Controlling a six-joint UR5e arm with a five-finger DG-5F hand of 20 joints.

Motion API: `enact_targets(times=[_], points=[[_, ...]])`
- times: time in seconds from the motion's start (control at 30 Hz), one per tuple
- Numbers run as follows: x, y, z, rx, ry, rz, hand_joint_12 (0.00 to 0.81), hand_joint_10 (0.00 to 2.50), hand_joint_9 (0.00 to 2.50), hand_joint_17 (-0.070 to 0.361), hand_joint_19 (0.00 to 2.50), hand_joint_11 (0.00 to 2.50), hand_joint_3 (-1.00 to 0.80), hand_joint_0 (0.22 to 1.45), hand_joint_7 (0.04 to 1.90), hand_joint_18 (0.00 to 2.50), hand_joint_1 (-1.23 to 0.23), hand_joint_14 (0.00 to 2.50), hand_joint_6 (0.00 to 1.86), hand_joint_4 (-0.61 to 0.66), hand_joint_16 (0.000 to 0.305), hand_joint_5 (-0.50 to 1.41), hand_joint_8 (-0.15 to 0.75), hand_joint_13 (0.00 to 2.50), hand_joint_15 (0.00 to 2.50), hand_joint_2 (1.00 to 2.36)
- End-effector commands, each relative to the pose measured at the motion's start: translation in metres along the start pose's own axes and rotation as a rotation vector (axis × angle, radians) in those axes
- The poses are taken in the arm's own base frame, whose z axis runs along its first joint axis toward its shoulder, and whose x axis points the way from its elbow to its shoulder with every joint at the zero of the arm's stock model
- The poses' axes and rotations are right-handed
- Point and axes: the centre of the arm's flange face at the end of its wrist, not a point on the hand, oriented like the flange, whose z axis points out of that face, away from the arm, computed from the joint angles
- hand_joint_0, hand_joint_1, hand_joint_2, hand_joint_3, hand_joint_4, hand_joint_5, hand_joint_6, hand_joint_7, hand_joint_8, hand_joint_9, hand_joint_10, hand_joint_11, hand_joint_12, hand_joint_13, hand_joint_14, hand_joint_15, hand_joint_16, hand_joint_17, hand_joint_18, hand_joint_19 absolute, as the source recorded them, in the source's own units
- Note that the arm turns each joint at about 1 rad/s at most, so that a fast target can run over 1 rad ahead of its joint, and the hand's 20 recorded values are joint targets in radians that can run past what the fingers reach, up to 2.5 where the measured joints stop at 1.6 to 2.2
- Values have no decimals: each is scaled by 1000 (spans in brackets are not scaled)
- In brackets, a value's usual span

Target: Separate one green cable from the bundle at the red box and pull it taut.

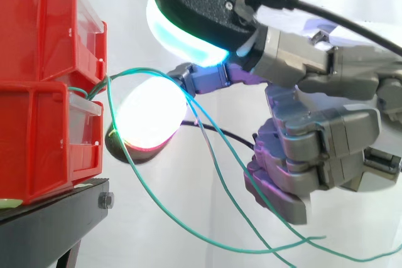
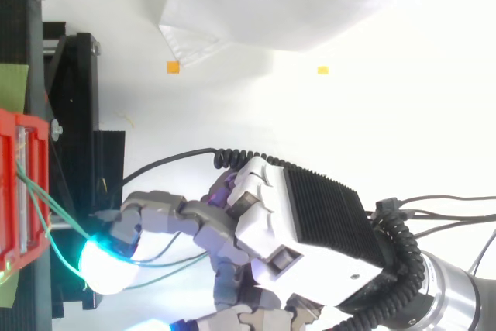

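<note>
Green cables [image 1: 135, 71] come out at the front of the two stacked red bins [image 1: 38, 136] on the black stand [image 1: 50, 221]. One arcs across to the hand [image 1: 314, 136], which is just beside the bins, then hangs slack below it. Another droops lower. Whether the hand grips a cable, I cannot tell.

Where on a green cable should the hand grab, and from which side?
On the free span just out from the red box, where the green cables fan apart and hang in open air. Coming in level from the side away from the box, the hand could likely pinch one strand alone.
</note>
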Motion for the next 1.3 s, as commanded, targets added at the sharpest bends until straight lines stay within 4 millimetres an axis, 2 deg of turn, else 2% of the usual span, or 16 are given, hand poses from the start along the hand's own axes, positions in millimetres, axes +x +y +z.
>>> enact_targets(times=[0.0, 0.33, 0.43, 0.6, 0.67, 0.7, 0.77, 0.93, 1.07, 1.27], points=[[0, -7, -6, 1, 14, -13, 393, 18, 2343, 143, 1192, 2031, -500, 487, 1185, 1507, -520, 805, 506, 279, 63, 79, 295, 1703, 1564, 1000], [-1, -23, -12, -16, 80, -58, 385, 17, 2342, 142, 1210, 2057, -500, 487, 1187, 1506, -519, 812, 506, 276, 63, 79, 303, 1704, 1547, 1000], [-5, -41, -20, 4, 90, -39, 384, 19, 2343, 140, 1210, 2055, -500, 488, 1193, 1507, -518, 813, 505, 274, 62, 79, 302, 1704, 1541, 1000], [-16, -59, -21, 31, 63, 142, 385, 18, 2343, 141, 1210, 2034, -500, 488, 1189, 1508, -519, 816, 505, 274, 62, 80, 304, 1704, 1549, 1000], [-20, -65, -19, 44, 54, 256, 385, 18, 2343, 141, 1211, 2035, -500, 488, 1189, 1508, -519, 815, 505, 272, 63, 80, 304, 1705, 1541, 1000], [-24, -68, -17, 56, 41, 380, 385, 18, 2341, 141, 1211, 2053, -500, 488, 1189, 1509, -519, 815, 505, 272, 63, 80, 294, 1705, 1542, 1000], [-27, -73, -16, 74, 27, 521, 385, 17, 2343, 141, 1210, 2040, -500, 489, 1190, 1508, -518, 813, 505, 266, 63, 80, 294, 1703, 1557, 1000], [-29, -78, -18, 118, 33, 537, 385, 18, 2343, 140, 1220, 2039, -500, 489, 1189, 1510, -518, 816, 506, 273, 62, 80, 304, 1703, 1540, 1000], [-34, -78, -13, 169, -23, 593, 386, 20, 2342, 142, 1220, 2036, -500, 489, 1189, 1511, -518, 818, 506, 272, 63, 80, 296, 1702, 1547, 1000], [-38, -84, -17, 219, -68, 629, 384, 18, 2343, 140, 1220, 2043, -500, 490, 1190, 1513, -516, 820, 506, 263, 62, 80, 301, 1704, 1525, 1000]])
